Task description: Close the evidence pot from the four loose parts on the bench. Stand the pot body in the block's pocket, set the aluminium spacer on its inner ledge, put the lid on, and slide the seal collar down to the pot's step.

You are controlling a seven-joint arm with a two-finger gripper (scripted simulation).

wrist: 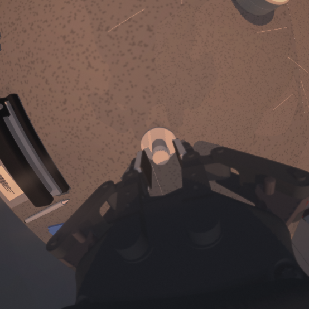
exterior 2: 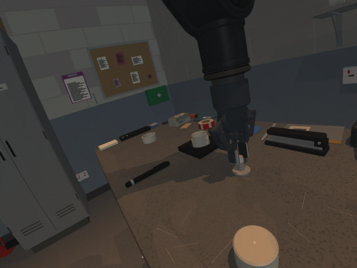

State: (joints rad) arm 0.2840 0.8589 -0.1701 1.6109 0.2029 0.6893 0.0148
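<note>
The aluminium spacer (exterior 2: 240, 169) (wrist: 158, 144), a small disc with an upright stub, rests on the bench near its middle. My gripper (exterior 2: 240, 160) (wrist: 159, 155) is lowered over it, open, with the stub between the fingers, and it holds nothing. The pot body (exterior 2: 200, 138) stands upright in the black block (exterior 2: 197, 148) just behind and to the left. The lid (exterior 2: 255, 245) (wrist: 261, 4), a wide pale cylinder, sits at the near edge of the bench. The seal collar (exterior 2: 149, 138), a pale ring, lies farther left near the back.
A small grey box (exterior 2: 178, 119) stands at the back of the bench beside a red-and-white tape roll (exterior 2: 206, 124). A black marker (exterior 2: 147, 174) lies to the left. A long black stapler (exterior 2: 297, 141) (wrist: 26, 150) and a pen lie to the right.
</note>
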